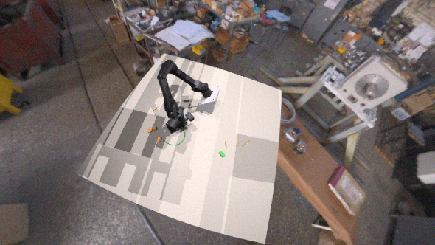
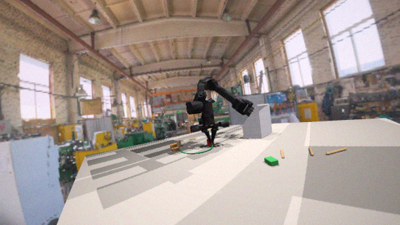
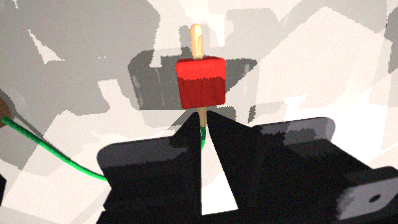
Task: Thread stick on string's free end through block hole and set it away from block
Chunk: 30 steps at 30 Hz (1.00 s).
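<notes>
Workshop bench [image 1: 236,192]: claw [image 3: 202,120] pinching stick [image 3: 196,37] tail, nearly shut. Stick passing through red block [image 3: 201,81], tip emerging. Judgement: keeping push straight, slow; block staying down.

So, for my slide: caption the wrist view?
Gripper shut on stick, pushed through the red block.

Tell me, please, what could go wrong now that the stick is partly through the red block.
1. The gripper holds the stick at its string end, right behind the red block; pushing further may shove or tip the block.
2. To pull it through, the gripper must release and regrasp the tip; the stick could slide back out.
3. The green string may drag on the round button.
</notes>
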Each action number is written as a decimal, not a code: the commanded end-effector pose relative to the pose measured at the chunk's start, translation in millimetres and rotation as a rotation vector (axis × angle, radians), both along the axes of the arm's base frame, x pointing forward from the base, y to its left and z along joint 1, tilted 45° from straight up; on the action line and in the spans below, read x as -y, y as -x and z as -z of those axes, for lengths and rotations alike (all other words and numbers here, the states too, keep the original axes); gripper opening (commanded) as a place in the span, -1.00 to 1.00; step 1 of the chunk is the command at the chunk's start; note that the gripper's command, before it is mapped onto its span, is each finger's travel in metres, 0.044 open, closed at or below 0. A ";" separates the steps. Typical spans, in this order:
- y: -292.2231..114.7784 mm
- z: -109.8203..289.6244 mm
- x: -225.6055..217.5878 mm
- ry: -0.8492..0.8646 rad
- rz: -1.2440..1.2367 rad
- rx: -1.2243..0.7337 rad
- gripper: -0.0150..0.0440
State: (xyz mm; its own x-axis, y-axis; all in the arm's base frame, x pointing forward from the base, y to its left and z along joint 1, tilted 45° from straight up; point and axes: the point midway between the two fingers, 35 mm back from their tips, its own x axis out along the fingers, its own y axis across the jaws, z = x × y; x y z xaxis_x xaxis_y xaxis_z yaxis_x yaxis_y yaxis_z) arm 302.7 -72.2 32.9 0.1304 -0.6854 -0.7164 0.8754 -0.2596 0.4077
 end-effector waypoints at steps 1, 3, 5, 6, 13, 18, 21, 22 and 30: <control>1.7 -1.7 0.6 -0.004 -0.005 0.002 -0.49; 1.7 -1.6 0.6 -0.004 -0.006 0.002 -0.49; 1.6 -1.6 0.7 -0.004 -0.005 0.002 -0.49; 1.6 -1.4 0.7 -0.003 -0.004 0.001 -0.49; 1.4 -0.7 0.9 0.000 -0.001 -0.001 -0.07; 3.4 -27.3 -28.1 -0.006 -0.001 -0.002 -0.07; 10.8 -55.0 -53.4 -0.004 -0.001 -0.002 -0.07; 11.5 -57.1 -55.0 -0.003 -0.001 -0.002 -0.07; 10.6 -51.9 -52.0 0.003 -0.007 -0.010 -0.07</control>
State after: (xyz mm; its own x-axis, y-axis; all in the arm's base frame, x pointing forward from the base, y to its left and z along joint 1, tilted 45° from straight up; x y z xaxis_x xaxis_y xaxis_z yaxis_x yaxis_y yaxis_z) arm 291.9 -20.2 85.2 0.1278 -0.6866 -0.7157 0.8810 -0.2529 0.4000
